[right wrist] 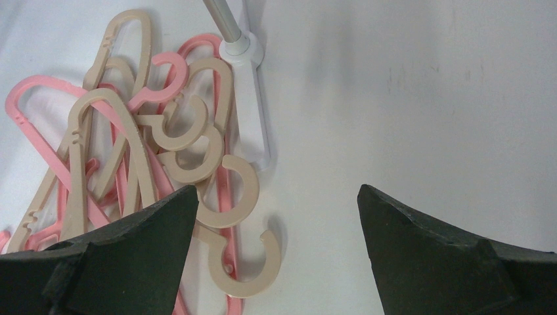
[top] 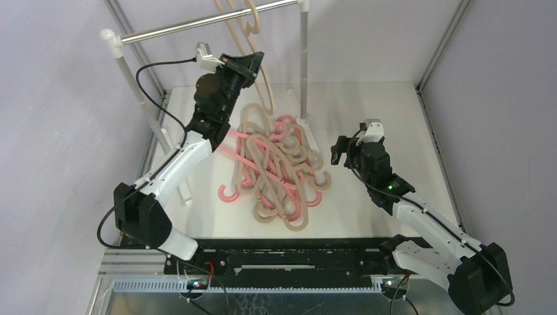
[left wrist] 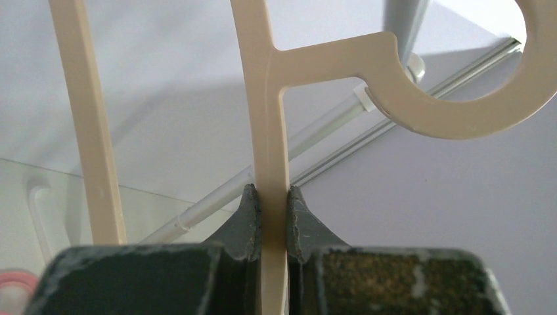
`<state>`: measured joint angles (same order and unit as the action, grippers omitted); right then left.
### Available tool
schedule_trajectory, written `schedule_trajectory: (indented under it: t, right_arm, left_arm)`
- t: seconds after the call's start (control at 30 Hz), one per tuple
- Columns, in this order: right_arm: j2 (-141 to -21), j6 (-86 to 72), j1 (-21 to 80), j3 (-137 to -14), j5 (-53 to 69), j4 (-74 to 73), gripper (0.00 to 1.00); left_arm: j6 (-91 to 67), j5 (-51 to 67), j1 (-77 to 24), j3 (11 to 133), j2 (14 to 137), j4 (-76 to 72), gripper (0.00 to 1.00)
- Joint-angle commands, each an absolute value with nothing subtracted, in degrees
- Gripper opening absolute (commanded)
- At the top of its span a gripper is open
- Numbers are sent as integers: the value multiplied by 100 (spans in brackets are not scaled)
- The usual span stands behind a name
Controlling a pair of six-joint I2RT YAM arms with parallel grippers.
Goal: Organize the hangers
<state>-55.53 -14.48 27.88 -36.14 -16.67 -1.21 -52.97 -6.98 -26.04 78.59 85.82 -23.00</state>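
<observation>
Hangers point(top: 276, 167) pink and beige; rail point(top: 197, 25) silver; posts point(top: 136, 88) white; table point(top: 368, 105) white; walls point(top: 59, 131) pale lilac.

The hangers point(top: 272, 164) look like smooth, matt plastic; the rail point(top: 197, 24) at upper left is shiny metal; the pads point(left wrist: 301, 226) of the left gripper point(left wrist: 269, 197) are dark, rough and scuffed.

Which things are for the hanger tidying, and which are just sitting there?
For the job:
- beige hanger pinched in the left gripper
- pile of pink and beige hangers on the table
- silver rail
- open, empty right gripper

Just there:
- black cable
- black base bar at the table's near edge
</observation>
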Motion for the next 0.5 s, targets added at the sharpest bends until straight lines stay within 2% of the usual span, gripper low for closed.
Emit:
schedule_trajectory:
  t: [0.0,0.1,0.13,0.2,0.33,0.47]
  right_arm:
    - [-5480,-1477,2726,-3636,-1644,-87,99]
    - [-5500,-1491,2680,-3608,-1619,-76,99]
    - [-5504,-1486,2667,-3593,-1584,-66,99]
    - [-5515,-1486,2637,-3570,-1520,-38,98]
    - [-5528,-1505,2586,-3493,-1473,26,97]
    - [-5553,-1542,2531,-3429,-1437,108,97]
  left_arm:
    - [-5720,-887,-2536,8239,8698,-2256,0]
    - [-5965,-963,-2539,8423,8853,-2071,0]
    - [-6047,-969,-2540,8461,8904,-2060,3]
    - [-6148,-969,-2540,8529,8975,-2043,18]
    - [-6196,-913,-2540,8813,9136,-1701,24]
    - [-6156,-654,-2553,9177,9406,-1407,34]
